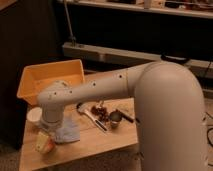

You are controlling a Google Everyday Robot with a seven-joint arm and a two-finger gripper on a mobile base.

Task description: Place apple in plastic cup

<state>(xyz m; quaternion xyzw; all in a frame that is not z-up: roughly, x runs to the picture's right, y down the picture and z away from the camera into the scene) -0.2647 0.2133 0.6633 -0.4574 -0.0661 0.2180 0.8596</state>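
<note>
The gripper (46,136) hovers open over the apple (44,143) beside the white cup (34,115)

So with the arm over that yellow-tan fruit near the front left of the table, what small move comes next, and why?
Probably a short move down to the fruit. The gripper hangs open, right over the small round yellow-tan apple near the wooden table front-left edge. No translucent green cup shows; only the white round cup stands nearby, so gripping the fruit should come before carrying it anywhere.
</note>
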